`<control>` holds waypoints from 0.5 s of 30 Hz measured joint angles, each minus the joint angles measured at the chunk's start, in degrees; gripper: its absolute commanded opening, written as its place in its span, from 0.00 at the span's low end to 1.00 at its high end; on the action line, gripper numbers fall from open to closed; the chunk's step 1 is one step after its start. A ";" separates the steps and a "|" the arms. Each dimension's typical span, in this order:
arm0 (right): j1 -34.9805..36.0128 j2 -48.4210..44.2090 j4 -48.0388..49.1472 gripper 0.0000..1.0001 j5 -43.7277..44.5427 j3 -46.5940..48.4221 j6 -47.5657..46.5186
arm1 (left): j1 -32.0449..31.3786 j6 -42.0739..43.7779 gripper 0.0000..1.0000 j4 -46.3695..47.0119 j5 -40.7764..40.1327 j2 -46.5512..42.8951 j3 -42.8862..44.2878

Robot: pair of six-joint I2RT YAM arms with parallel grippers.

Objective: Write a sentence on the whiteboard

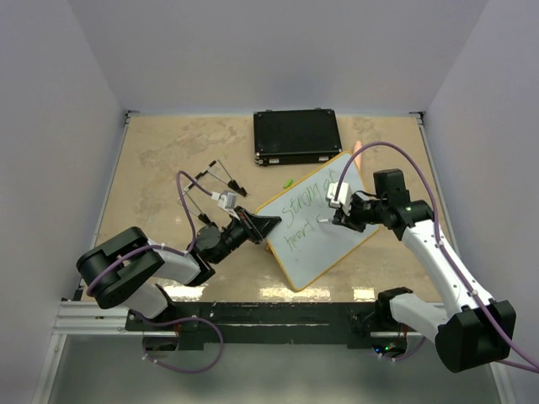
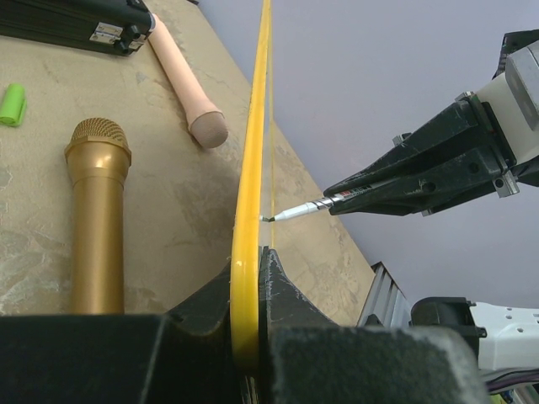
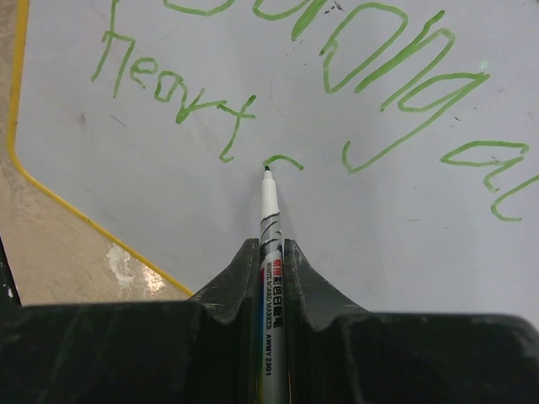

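Green sentence [image 1: 313,204] — two lines — on one whiteboard [image 1: 338,246], one marker [image 3: 269,220].

On the whiteboard [image 3: 404,252], the green sentence [image 3: 229,108] reads "strong a… heart"; the marker [image 3: 269,219] says "AWMY2301".

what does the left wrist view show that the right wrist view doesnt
Only the left wrist: the whiteboard edge-on, clamped in the left gripper, plus a gold microphone, a pink cylinder and a small green piece on the table. Only the right wrist: the sentence in green, face-on, reading partly "heart". Both: the right gripper holding the marker with its tip at the board.
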 measured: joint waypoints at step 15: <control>0.04 -0.42 0.17 0.00 1.16 -0.02 1.20 | 0.00 0.00 0.00 0.00 0.00 0.00 0.00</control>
